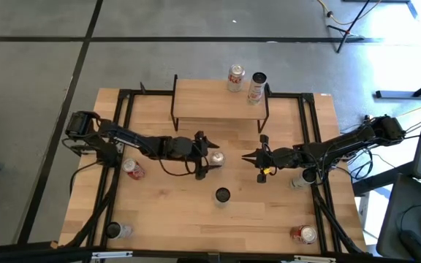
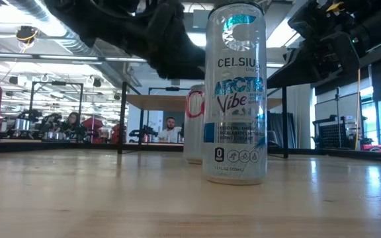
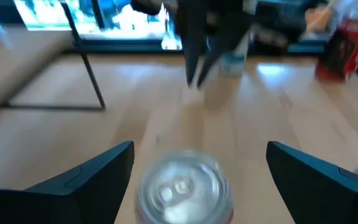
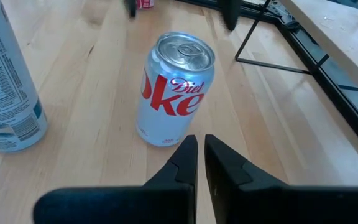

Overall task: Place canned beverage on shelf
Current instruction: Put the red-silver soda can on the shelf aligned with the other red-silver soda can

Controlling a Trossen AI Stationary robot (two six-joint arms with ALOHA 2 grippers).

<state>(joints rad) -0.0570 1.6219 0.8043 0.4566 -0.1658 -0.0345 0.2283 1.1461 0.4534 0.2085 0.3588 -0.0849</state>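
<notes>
**A:** While the left gripper hangs wide open over the silver Diet Coke can, holding nothing, the can stands upright on the desk, short of the small wood-topped shelf. The risk?

**B:** A finger could clip and topple it. The right gripper, pinched shut and empty, points at it just opposite; the tall Celsius can stands nearby.

A seated person shows in the room beyond the wooden table.
</notes>
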